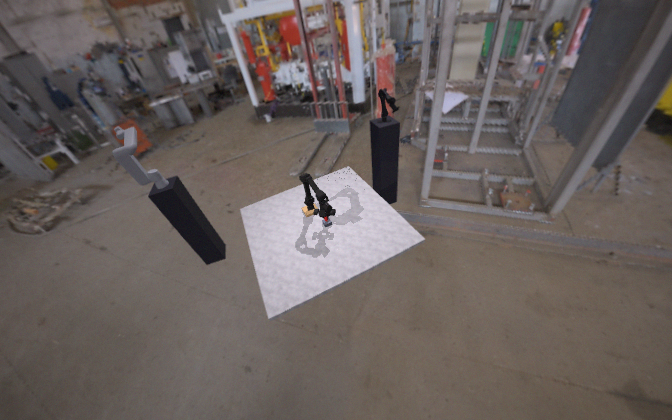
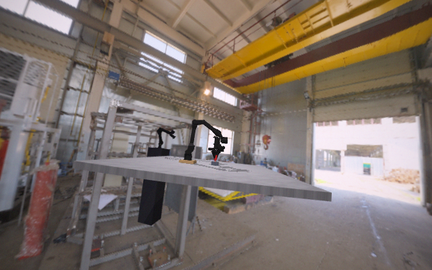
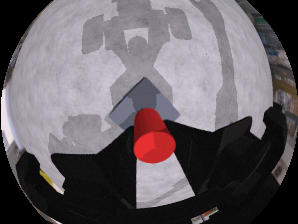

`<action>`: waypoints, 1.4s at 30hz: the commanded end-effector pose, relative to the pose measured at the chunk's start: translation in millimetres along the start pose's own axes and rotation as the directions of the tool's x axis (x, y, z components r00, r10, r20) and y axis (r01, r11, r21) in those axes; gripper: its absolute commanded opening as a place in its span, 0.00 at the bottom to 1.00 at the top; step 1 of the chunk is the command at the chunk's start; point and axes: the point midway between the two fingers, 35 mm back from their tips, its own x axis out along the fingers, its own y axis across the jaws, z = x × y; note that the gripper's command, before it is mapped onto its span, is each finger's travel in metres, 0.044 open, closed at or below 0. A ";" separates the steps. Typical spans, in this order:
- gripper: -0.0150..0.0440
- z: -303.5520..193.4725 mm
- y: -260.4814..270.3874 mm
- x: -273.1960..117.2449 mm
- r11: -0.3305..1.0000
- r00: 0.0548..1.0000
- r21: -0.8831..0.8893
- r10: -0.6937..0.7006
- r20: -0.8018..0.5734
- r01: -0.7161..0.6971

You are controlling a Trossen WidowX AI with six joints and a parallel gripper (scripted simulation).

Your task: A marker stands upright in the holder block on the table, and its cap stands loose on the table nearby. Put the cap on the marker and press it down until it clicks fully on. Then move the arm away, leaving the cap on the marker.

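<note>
The red cap (image 3: 152, 137) is gripped between the jaws of the gripper (image 3: 152, 163), which are closed partway on it. It is held directly above the grey holder block (image 3: 143, 103), its far end overlapping the block in the wrist view. The marker itself cannot be made out. The block is set on the white marbled table (image 1: 350, 250), near the arm's tan base (image 1: 308, 211).

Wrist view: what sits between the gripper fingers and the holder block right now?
The red cap, clamped in the gripper, points down at the grey holder block. The cap hides the marker; whether a gap remains cannot be told.
</note>
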 end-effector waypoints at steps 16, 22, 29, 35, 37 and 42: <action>0.65 -0.1 -0.1 1.4 1.000 1.000 0.000 0.000 0.000 0.000; 0.92 -0.1 -0.1 1.4 1.000 1.000 0.000 0.000 0.000 0.000; 1.00 1.8 1.8 -29.2 1.000 1.000 0.000 0.000 0.000 0.000; 1.00 0.1 -0.3 -73.7 1.000 1.000 0.000 0.000 0.000 0.000; 1.00 0.1 -0.3 -73.7 1.000 1.000 0.000 0.000 0.000 0.000; 0.82 0.8 -1.3 -70.2 0.976 1.000 -0.218 0.001 -0.001 -0.001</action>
